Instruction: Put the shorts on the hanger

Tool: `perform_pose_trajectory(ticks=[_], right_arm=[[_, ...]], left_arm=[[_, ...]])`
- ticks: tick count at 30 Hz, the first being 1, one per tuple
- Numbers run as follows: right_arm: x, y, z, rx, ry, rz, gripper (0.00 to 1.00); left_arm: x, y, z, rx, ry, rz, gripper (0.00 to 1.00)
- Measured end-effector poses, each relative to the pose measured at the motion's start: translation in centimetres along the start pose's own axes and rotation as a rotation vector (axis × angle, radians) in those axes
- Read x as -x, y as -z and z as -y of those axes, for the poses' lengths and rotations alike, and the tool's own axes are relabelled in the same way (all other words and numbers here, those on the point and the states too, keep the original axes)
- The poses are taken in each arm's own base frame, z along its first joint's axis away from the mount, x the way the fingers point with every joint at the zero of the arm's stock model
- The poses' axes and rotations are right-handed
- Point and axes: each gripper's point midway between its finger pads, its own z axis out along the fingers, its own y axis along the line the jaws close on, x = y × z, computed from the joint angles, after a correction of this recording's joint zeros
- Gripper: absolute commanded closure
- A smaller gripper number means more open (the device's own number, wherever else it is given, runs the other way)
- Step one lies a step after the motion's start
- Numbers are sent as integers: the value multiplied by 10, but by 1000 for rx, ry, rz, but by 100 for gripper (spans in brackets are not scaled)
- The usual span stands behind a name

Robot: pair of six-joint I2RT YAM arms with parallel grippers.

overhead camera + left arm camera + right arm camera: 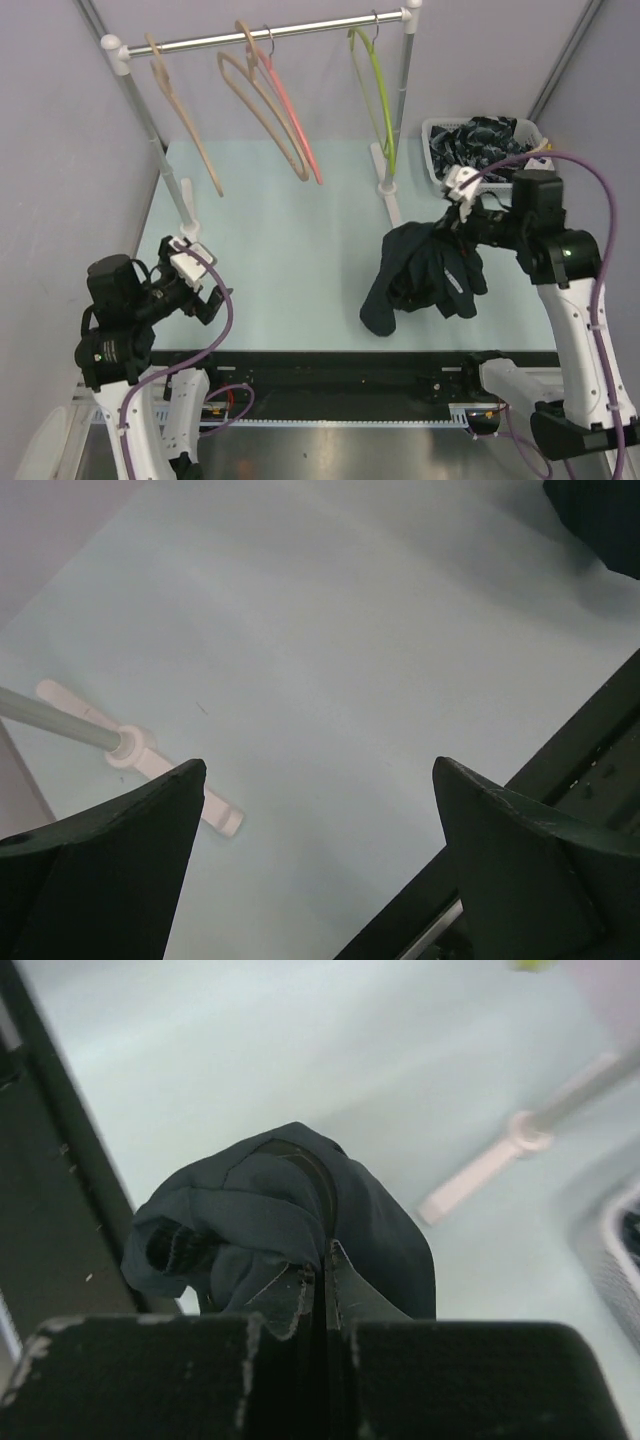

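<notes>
The dark navy shorts (420, 275) hang bunched from my right gripper (452, 222), which is shut on a fold of them above the table's right half. In the right wrist view the fabric (290, 1210) bulges out from my closed gripper (322, 1260). The lime-green hanger (375, 85) hangs by its hook on the rail (270, 35) at the back right, beyond the shorts. My left gripper (205, 290) is open and empty at the near left; in the left wrist view it (320, 765) points at bare table.
Two beige wooden hangers (185, 120) and a pink hanger (295, 120) hang on the rail to the left. A white basket (440, 135) of dark clothes stands at the back right. The rack's feet (385, 190) (150, 765) rest on the table.
</notes>
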Motion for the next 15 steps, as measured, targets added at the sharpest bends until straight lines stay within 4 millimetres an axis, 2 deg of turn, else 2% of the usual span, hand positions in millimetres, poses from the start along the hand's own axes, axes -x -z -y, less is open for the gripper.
perform_pose_trajectory(ticks=[3,6,9,11,12,13,15], right_arm=[[-17,-31,-25,157,37,-80,100],[-35,-63,-47,286,72,-167,100],[-46,-81,-67,372,111,-217,100],[-49,-89,-76,406,133,-231,78],[-49,-94,-78,412,142,-233,63],[-48,-98,-79,411,140,-232,38],[-48,-113,-72,382,116,-238,26]], left_arm=[[-19,-11,6,-50,-2,-26,0],[-30,-17,8,-78,-22,-40,0],[-39,-21,13,-111,-54,-54,0],[-46,-23,16,-132,-78,-61,0],[-51,-25,19,-143,-93,-66,0],[-54,-25,21,-151,-103,-67,0],[-59,-27,26,-171,-127,-65,0]])
